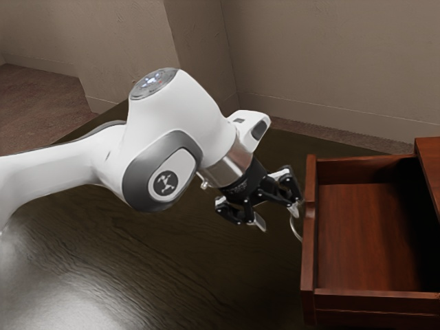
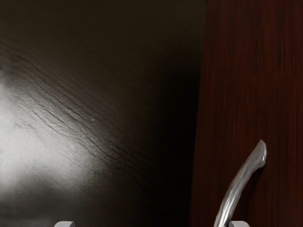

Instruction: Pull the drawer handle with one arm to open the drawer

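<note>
- Reaching in from the exterior view's left, the white arm (image 1: 103,165) stretches low over the dark wood-grain table (image 1: 103,275) and ends in the hand (image 1: 278,212), just short of the drawer.
- The hand is spread, its black fingers well apart and pinching nothing. In the wrist view the fingertips (image 2: 64,223) sit far from each other, and the curved metal handle (image 2: 241,184) runs down just beside one of them.
- In the exterior view the handle (image 1: 296,225) shows as a thin silver bow on the front panel (image 1: 309,234), close to the finger nearer the drawer. Whether they touch I cannot tell.
- The red-brown drawer (image 1: 364,234) stands pulled well out of its cabinet (image 1: 427,161), its bare inside open to view, so the task looks largely done.
- Risks, as I judge them:
  - With nothing gripped, a further pull would likely slide off the handle and leave the drawer where it is.
  - Closing from this offset could nip only the handle's edge or miss it.
  - A push toward the panel would drive the drawer back in.
</note>
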Motion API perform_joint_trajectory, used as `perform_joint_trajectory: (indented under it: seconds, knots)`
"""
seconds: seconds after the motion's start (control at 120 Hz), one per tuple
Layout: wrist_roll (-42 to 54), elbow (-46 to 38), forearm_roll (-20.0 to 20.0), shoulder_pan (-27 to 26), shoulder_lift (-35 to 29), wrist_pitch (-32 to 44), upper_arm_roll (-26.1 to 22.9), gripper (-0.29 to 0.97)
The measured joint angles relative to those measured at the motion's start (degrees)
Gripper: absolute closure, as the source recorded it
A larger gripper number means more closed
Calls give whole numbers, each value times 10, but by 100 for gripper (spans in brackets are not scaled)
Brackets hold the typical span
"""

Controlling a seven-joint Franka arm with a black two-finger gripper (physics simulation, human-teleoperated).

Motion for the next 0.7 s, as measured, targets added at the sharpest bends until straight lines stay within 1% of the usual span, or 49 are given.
perform_joint_trajectory:
  seconds: [0.05, 0.217, 0.267, 0.317, 0.408, 0.458, 0.5, 0.567, 0.7]
  knots:
    - [0, 0, 2, 2, -6, 0, 0, 29]
    - [-2, 3, 29, -2, -51, -6, 1, 28]
    - [-3, 16, 37, -2, -61, -18, 1, 25]
    - [-3, 55, 42, -1, -65, -54, 2, 20]
    - [-2, 165, 54, 5, -67, -177, 7, 13]
    - [9, 195, 69, 18, -67, -235, 9, 10]
    - [23, 206, 77, 34, -66, -275, 12, 8]
    - [48, 209, 85, 44, -66, -323, 13, 6]
    - [101, 181, 104, 52, -70, -383, 7, 3]
